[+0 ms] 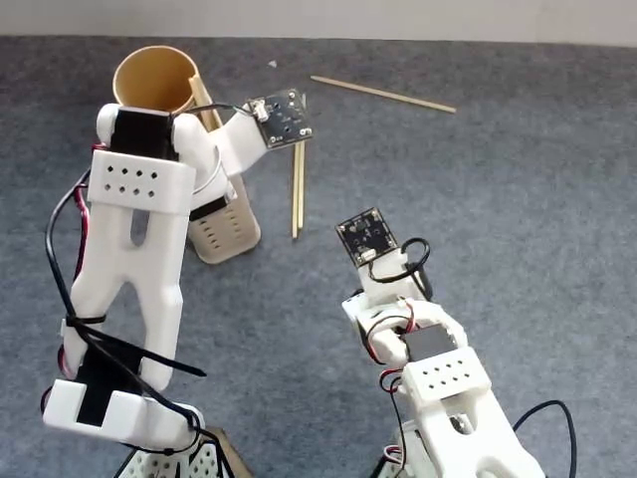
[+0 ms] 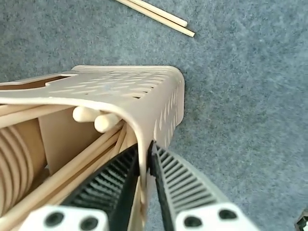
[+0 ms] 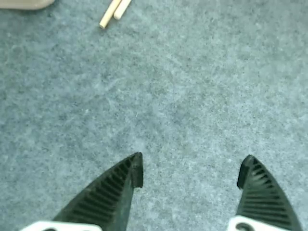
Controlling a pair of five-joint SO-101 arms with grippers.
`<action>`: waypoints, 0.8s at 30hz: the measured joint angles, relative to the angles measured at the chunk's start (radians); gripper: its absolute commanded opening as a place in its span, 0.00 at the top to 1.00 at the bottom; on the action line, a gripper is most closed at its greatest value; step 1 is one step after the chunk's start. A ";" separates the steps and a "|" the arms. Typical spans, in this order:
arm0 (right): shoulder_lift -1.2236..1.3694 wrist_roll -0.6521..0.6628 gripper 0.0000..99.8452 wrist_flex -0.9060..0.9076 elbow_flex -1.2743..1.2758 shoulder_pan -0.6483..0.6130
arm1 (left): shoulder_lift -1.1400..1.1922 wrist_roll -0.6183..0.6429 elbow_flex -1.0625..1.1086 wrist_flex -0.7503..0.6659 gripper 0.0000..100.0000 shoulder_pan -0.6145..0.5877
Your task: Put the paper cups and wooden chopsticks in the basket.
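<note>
Left gripper (image 2: 144, 148) is clamped tight on the wall of the basket (image 2: 159, 91), chopsticks (image 2: 103, 122) stowed just beside its inner finger, a stack of paper cups farther off inside. Right gripper (image 3: 190, 175) hangs over carpet (image 3: 192, 96), jaws spread wide, holding nothing; a loose chopstick pair (image 3: 114, 12) lies ahead of it. They look light, stiff, apt to roll: best pinched together mid-length

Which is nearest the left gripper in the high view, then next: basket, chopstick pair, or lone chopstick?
1. basket, its wall clamped in the left gripper.
2. chopstick pair, lying just beside the basket.
3. lone chopstick, farther off, beyond the pair.
</note>
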 measured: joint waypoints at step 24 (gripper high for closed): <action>0.034 0.000 0.69 0.000 -0.025 0.060 | -0.028 0.417 -0.870 -0.003 0.73 -0.391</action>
